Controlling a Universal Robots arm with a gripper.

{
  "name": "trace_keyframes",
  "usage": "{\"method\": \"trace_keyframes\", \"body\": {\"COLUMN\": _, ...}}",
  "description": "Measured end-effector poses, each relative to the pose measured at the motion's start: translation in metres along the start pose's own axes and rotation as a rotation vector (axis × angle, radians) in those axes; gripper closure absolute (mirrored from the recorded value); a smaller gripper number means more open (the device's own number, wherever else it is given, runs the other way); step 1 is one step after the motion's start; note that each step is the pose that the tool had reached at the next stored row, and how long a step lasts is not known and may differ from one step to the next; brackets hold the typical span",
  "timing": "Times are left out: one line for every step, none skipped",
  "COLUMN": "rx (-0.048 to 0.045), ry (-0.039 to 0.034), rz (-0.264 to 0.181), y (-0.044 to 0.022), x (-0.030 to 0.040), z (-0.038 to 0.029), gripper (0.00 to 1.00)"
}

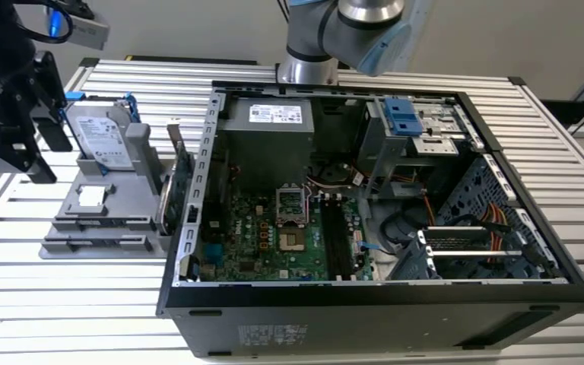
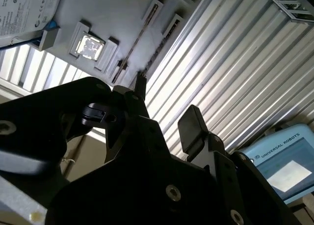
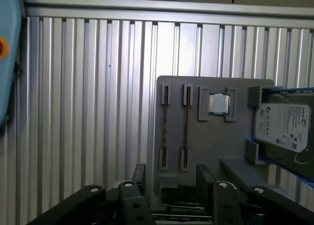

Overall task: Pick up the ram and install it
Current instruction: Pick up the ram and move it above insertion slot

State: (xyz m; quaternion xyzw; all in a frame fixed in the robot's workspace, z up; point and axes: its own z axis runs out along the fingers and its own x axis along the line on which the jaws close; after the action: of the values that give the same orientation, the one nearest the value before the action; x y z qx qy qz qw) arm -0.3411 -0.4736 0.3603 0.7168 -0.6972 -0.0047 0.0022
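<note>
A slatted metal table (image 1: pixel 69 319) carries an open computer case (image 1: pixel 373 312), lying on its side with the board facing up. Just beside it, to the exterior view's left, sits a grey tray (image 1: pixel 84 209). A hard drive (image 1: pixel 104 137) leans upright at the tray's far end, and a green card (image 1: pixel 173 194) stands on edge along the side nearest the case. The gripper (image 3: pixel 171 181) (image 1: pixel 51 158) hangs above the tray's outer side with its fingers spread wide and nothing between them. In the first wrist view, the ram (image 3: pixel 165 127) stands on edge in a tray slot, untouched. A second stick (image 3: pixel 186 127) is in the next slot. A processor chip (image 3: pixel 219 103) rests between the sticks and the drive.
</note>
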Motion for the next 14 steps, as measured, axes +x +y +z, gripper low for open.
{"method": "trace_keyframes", "body": {"rx": 0.0, "ry": 0.0, "rz": 0.0, "y": 0.0, "x": -0.0002, "z": 0.0008, "gripper": 0.0}}
{"method": "trace_keyframes", "body": {"rx": -0.0001, "ry": 0.0, "rz": 0.0, "y": 0.0, "x": -0.0003, "z": 0.0017, "gripper": 0.0}}
{"method": "trace_keyframes", "body": {"rx": 0.0, "ry": -0.0001, "rz": 0.001, "y": 0.0, "x": -0.0005, "z": 0.0027, "gripper": 0.0}}
{"method": "trace_keyframes", "body": {"rx": 0.0, "ry": -0.0001, "rz": 0.001, "y": 0.0, "x": -0.0007, "z": 0.0036, "gripper": 0.0}}
{"method": "trace_keyframes", "body": {"rx": -0.0001, "ry": 0.0, "rz": 0.001, "y": 0.0, "x": -0.0009, "z": 0.0044, "gripper": 0.0}}
{"method": "trace_keyframes", "body": {"rx": -0.0001, "ry": 0.0, "rz": 0.001, "y": -0.0001, "x": -0.0011, "z": 0.0053, "gripper": 0.0}}
{"method": "trace_keyframes", "body": {"rx": 0.0, "ry": 0.0, "rz": 0.001, "y": -0.0001, "x": -0.0013, "z": 0.0062, "gripper": 0.0}}
{"method": "trace_keyframes", "body": {"rx": -0.0001, "ry": 0.0, "rz": 0.001, "y": -0.0001, "x": -0.0015, "z": 0.0069, "gripper": 0.0}}
{"method": "trace_keyframes", "body": {"rx": 0.0001, "ry": -0.0001, "rz": 0.001, "y": -0.0001, "x": -0.0017, "z": 0.0077, "gripper": 0.0}}
{"method": "trace_keyframes", "body": {"rx": 0.0, "ry": -0.0001, "rz": 0.001, "y": -0.0002, "x": -0.0018, "z": 0.0082, "gripper": 0.0}}
{"method": "trace_keyframes", "body": {"rx": 0.0, "ry": -0.0001, "rz": 0.001, "y": -0.0002, "x": -0.0019, "z": 0.0088, "gripper": 0.0}}
{"method": "trace_keyframes", "body": {"rx": 0.0, "ry": 0.0, "rz": 0.001, "y": -0.0001, "x": -0.0019, "z": 0.0095, "gripper": 0.0}}
{"method": "trace_keyframes", "body": {"rx": 0.0, "ry": -0.0001, "rz": 0.001, "y": -0.0001, "x": -0.0021, "z": 0.0102, "gripper": 0.0}}
{"method": "trace_keyframes", "body": {"rx": -0.0001, "ry": 0.0, "rz": 0.001, "y": -0.0001, "x": -0.0022, "z": 0.0108, "gripper": 0.0}}
